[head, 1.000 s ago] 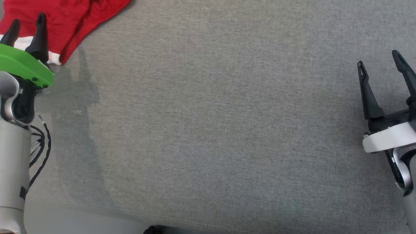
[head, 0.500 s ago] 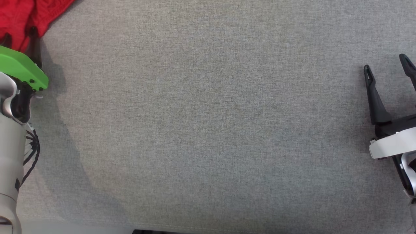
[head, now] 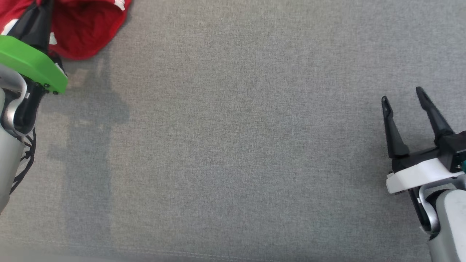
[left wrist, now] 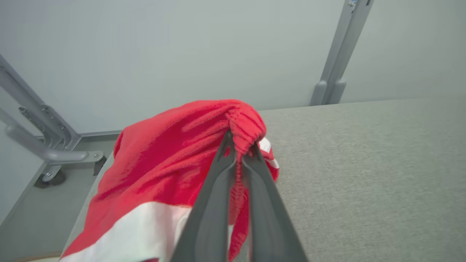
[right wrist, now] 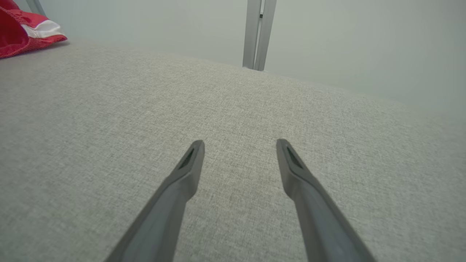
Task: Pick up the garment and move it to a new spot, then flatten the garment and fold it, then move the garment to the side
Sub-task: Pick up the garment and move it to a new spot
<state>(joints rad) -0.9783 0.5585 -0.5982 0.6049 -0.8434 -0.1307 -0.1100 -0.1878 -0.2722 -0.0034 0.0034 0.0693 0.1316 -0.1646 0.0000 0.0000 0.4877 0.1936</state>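
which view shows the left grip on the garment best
Left wrist view: close up, the left gripper is shut on a bunched fold of the garment. The head view has the garment in its top left corner, fingertips cut off. The right wrist view catches its far edge.

One red fabric garment with white trim lies bunched at the far left of one grey fabric-covered table. There are two grippers, the left gripper and the right gripper, each with two long dark fingers, four in all, and each with one flat wrist plate: one bright green plate on the left, one white plate on the right. Past the table's far edge, the left wrist view has one grey metal post and the right wrist view one grey metal upright; whether these are the same piece cannot be told.
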